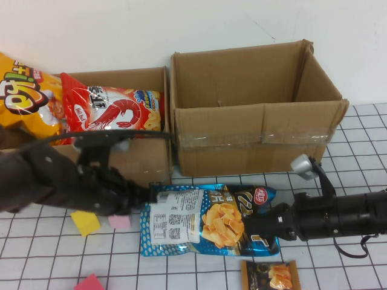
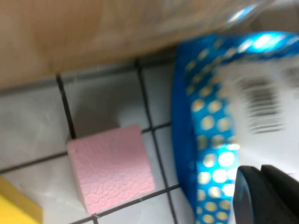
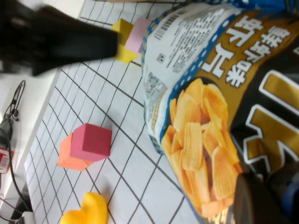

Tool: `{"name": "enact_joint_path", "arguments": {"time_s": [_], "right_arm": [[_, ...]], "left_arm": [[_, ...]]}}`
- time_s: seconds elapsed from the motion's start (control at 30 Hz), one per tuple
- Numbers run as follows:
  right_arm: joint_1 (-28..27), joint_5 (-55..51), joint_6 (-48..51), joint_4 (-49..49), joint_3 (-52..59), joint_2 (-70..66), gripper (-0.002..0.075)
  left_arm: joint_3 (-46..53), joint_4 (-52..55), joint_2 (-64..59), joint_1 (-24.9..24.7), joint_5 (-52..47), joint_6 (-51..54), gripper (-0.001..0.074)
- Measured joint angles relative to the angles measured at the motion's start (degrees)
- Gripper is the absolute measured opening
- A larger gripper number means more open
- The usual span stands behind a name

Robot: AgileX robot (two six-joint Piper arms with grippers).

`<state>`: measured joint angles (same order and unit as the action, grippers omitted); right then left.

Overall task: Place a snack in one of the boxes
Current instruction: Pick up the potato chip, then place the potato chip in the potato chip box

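A blue chip bag [image 1: 205,220] lies flat on the tiled table in front of two cardboard boxes. My left gripper [image 1: 147,195] is at the bag's left edge; in the left wrist view its dark fingers [image 2: 261,196] sit together over the blue dotted edge [image 2: 205,140]. My right gripper [image 1: 269,222] is at the bag's right edge; in the right wrist view it [image 3: 266,200] presses on the bag [image 3: 201,116]. The right box [image 1: 254,145] is open and empty. The left box [image 1: 139,160] holds a red shrimp snack bag [image 1: 112,109].
An orange snack bag [image 1: 24,96] leans at the far left. A small snack pack [image 1: 269,275] lies near the front edge. A pink block [image 1: 119,222], a yellow block [image 1: 85,222] and a red block [image 1: 89,283] lie by the left arm.
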<state>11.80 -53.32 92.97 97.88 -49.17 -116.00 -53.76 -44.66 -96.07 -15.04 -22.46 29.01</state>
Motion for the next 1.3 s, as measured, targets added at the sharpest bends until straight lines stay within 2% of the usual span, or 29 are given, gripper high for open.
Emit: {"name": "enact_joint_path", "arguments": {"time_s": [0.1,0.37,0.47,0.73,1.03,1.17,1.3], "right_arm": [[0.0,-0.6,1.0,0.0,0.0,0.0,0.0024],[0.0,-5.9,5.2,-0.1,-1.3,2.1,0.0012],[0.0,-8.0,5.4,-0.1,-2.6,4.5,0.001],[0.0,-9.8,3.4,-0.6,-6.2,12.5,0.001],[0.0,-10.6,-1.3,-1.0,-11.7,17.6,0.0009],[0.4,-12.1,-3.3,-1.3,-13.7,17.7,0.0008],[3.2,-9.7,-4.7,-2.1,-18.6,17.7,0.0008]], "left_arm": [[0.0,5.8,5.6,0.0,-0.7,-4.2,-0.0002],[0.0,31.2,24.3,0.0,-7.2,-23.5,-0.0002],[0.0,37.4,30.9,0.0,-10.1,-28.6,-0.0002],[0.0,45.8,45.7,0.0,-19.4,-35.4,-0.0002],[3.2,60.2,58.8,0.0,-17.0,-51.1,-0.0002],[5.0,61.2,62.3,0.0,-18.9,-52.9,-0.0002],[5.6,61.3,64.8,0.0,-21.5,-53.2,-0.0002]]}}
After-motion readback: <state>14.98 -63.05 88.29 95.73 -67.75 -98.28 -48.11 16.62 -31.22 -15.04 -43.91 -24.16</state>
